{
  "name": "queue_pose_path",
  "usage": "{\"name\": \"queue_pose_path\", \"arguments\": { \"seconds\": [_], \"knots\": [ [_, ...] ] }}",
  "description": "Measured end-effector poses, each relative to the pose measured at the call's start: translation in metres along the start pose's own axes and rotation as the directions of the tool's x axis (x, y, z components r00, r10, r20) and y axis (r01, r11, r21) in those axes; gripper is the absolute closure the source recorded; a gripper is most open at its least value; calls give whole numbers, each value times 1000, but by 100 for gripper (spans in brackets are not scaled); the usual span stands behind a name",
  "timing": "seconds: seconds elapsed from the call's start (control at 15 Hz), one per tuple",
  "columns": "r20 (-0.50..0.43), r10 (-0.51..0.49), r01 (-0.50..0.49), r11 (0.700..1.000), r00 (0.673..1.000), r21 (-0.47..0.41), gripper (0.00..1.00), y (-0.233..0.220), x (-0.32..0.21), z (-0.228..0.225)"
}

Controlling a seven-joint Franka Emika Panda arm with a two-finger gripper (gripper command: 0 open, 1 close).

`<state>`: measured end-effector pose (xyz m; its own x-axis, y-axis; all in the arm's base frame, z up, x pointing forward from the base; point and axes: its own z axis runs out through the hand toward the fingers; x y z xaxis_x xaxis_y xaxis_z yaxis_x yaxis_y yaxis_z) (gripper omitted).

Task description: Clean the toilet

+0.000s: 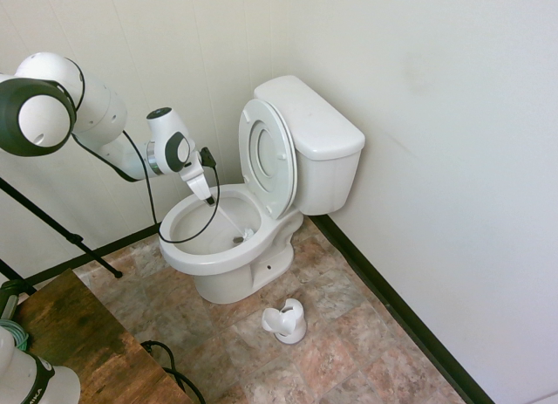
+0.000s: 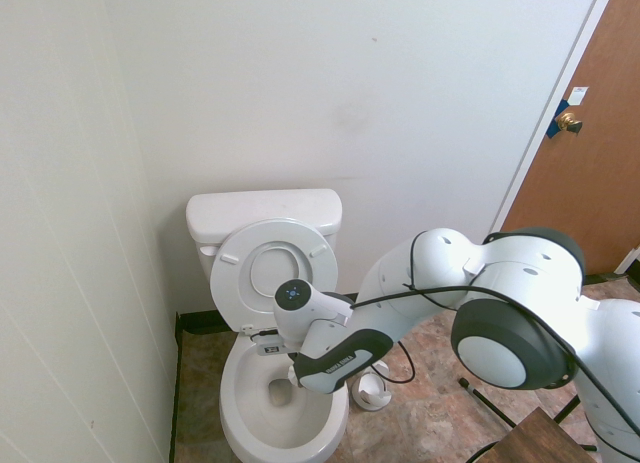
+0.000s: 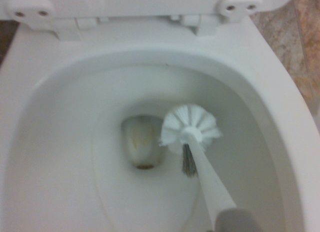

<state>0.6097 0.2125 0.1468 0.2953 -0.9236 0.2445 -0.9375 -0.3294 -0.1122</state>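
Bright, even light throughout; the wrist view is slightly soft.

White arm reaches in from picture left in the first exterior view, forearm angled downward. Gripper (image 1: 207, 197) points steeply down, fingers closed on the thin handle of a brush (image 3: 191, 133). Wrist sits low.

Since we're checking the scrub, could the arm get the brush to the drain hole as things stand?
Probably yes: the seat is up, the bowl is open, and the brush held by the gripper sits right beside the drain hole.
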Motion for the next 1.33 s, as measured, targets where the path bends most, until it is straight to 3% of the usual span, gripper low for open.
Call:
{"name": "queue_pose_path", "arguments": {
  "seconds": [0.27, 0.53, 0.67, 1.0, 1.13, 1.33],
  "knots": [
    [-18, -68, 68, 997, 998, 36, 100, -35, -58, -20],
    [-17, -101, 102, 993, 995, 62, 100, -37, -101, -40],
    [-19, -80, 82, 994, 997, 77, 100, -35, -94, -60],
    [-40, -33, 39, 988, 999, 152, 100, 2, -71, -162],
    [-70, 55, -41, 981, 996, 188, 100, 22, -44, -191],
    [-121, 224, -196, 958, 967, 208, 100, 62, 28, -214]
  ]
}}
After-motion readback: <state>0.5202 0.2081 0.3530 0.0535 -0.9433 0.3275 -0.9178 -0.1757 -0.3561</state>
